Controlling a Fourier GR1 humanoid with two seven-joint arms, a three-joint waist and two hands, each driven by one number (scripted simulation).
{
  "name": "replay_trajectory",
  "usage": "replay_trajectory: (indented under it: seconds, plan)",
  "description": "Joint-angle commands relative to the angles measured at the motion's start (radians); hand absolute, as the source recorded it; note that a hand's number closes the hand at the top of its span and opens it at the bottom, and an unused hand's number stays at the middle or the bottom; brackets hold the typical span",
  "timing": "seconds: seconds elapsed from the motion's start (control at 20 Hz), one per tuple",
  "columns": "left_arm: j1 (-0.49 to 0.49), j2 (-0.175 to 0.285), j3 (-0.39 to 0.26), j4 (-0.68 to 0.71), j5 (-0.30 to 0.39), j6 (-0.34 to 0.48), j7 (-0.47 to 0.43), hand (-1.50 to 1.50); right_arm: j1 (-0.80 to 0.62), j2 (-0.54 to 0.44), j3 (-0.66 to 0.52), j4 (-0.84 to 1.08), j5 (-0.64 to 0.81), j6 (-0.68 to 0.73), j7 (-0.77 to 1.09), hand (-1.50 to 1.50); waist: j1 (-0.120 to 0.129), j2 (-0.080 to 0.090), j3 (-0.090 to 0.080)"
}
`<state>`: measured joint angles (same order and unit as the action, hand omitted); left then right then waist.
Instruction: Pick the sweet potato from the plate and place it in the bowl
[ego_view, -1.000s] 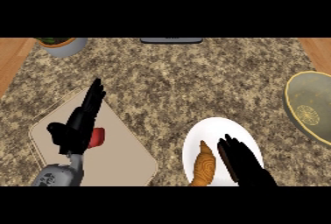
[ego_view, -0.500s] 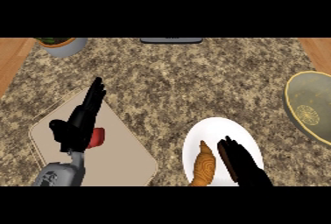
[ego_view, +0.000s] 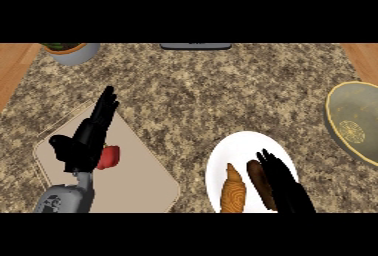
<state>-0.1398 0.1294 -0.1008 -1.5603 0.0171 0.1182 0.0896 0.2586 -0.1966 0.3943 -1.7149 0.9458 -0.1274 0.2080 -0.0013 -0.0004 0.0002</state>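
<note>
One granite counter (ego_view: 207, 90) carries one cutting board (ego_view: 140, 185), one bowl (ego_view: 347, 120) at the right edge and one white plate (ego_view: 229, 155). Two hands: the left hand (ego_view: 88, 140) rests open over the board, and the right hand (ego_view: 284, 185) has its fingers straight above the plate, just beside the one sweet potato (ego_view: 235, 192) lying there. One red pepper (ego_view: 111, 156) sits on the board. The right hand has shifted slightly since half a second ago

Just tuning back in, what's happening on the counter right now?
The right hand, fingers straight, is over the white plate, right beside the sweet potato, which lies there not yet grasped. The bowl sits at the right edge. The left hand rests open over the cutting board, next to a red vegetable.
</note>
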Motion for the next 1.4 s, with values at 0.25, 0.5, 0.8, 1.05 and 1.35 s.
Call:
replay_trajectory:
  seconds: [0.25,0.5,0.8,1.05,1.35]
  plan:
    - [0.025,-0.031,0.003,0.026,-0.032,-0.005,-0.033,0.00,-0.114,-0.012,-0.076,0.136,0.073,0.024,0.017,-1.50,0.003,0.001,0.000]
    - [-0.017,-0.050,0.001,0.029,-0.052,0.004,-0.014,0.00,-0.172,-0.027,-0.092,0.235,0.033,0.058,-0.076,1.50,0.004,0.001,0.000]
    - [-0.041,-0.007,0.056,0.043,-0.014,-0.036,0.001,0.00,-0.108,-0.053,0.027,0.258,0.177,0.013,-0.122,1.50,0.001,0.000,0.000]
    - [-0.015,-0.038,0.028,0.025,-0.030,-0.019,-0.010,0.00,-0.025,-0.117,-0.013,0.160,-0.077,0.107,-0.347,1.50,-0.011,0.000,0.000]
    - [0.021,-0.046,0.011,-0.019,-0.050,0.005,0.006,0.00,0.153,-0.300,-0.067,0.013,-0.463,0.369,-0.712,1.50,-0.034,-0.007,0.002]
